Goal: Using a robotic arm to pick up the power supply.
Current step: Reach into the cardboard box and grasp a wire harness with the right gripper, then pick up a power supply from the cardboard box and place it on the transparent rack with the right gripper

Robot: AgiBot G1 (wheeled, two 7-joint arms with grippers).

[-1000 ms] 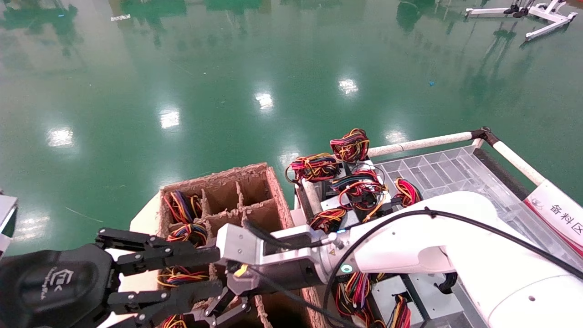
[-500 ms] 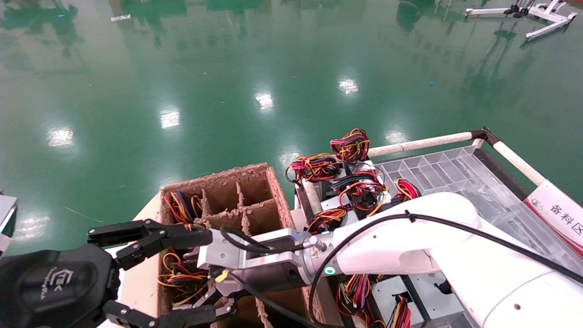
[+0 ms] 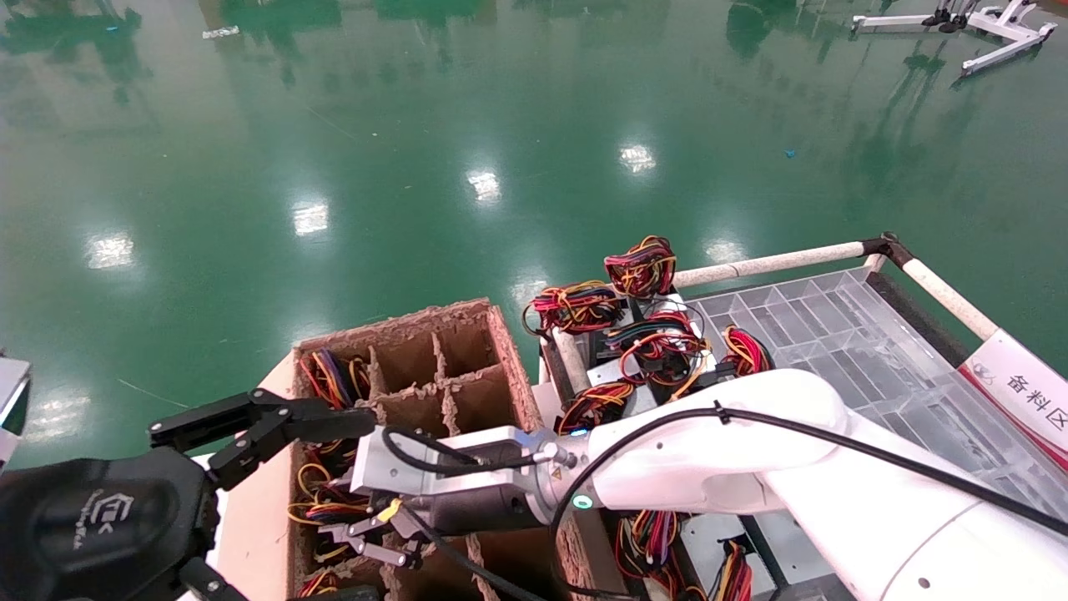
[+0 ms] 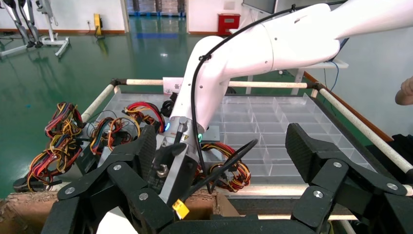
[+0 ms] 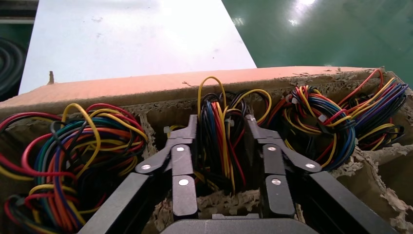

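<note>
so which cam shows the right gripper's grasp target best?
Right wrist view: right gripper open, fingers straddling a wire bundle in the cardboard box. Head view shows it mostly hidden; left wrist view shows only its wrist.

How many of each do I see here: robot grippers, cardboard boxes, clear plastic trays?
grippers: 2, the left gripper and the right gripper
divided cardboard box: 1
clear compartment tray: 1
Total: 4

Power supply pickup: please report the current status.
Right gripper in carton cell, fingers astride wire bundle, not closed. Left gripper open, parked beside carton. Power supply body hidden under wires. Divider walls close on both sides.
</note>
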